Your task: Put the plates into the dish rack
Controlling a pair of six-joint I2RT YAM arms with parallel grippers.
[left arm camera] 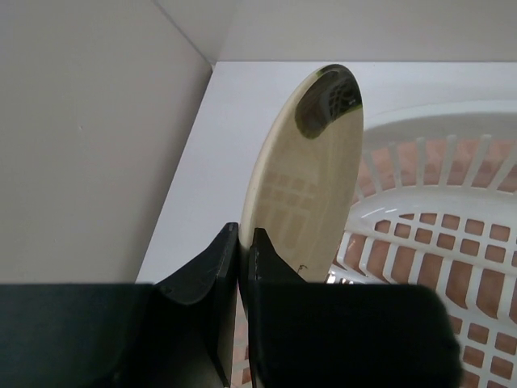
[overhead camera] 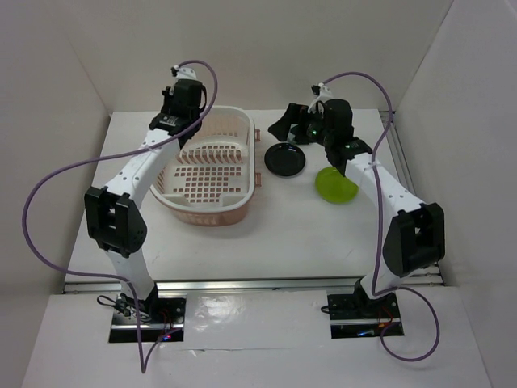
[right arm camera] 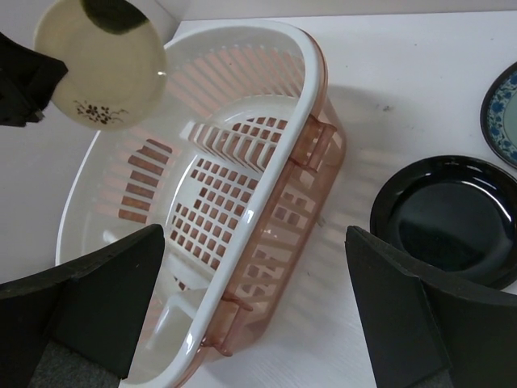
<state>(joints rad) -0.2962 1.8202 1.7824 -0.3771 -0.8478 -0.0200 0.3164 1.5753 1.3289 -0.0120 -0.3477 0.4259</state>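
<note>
Cream plate [left arm camera: 311,178]: rim pinched between closed left jaws.

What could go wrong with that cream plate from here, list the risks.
1. The left gripper pinches the cream plate only by its rim, so it could slip or swing.
2. The plate hangs near the end of the dish rack, not over its divider prongs; released here, it might strike the rim or fall flat.

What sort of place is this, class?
Probably a robotics lab test booth, not a kitchen: bare white walls enclose the table, left arm and right arm are bolted at its edge, with a dish rack as prop.
</note>
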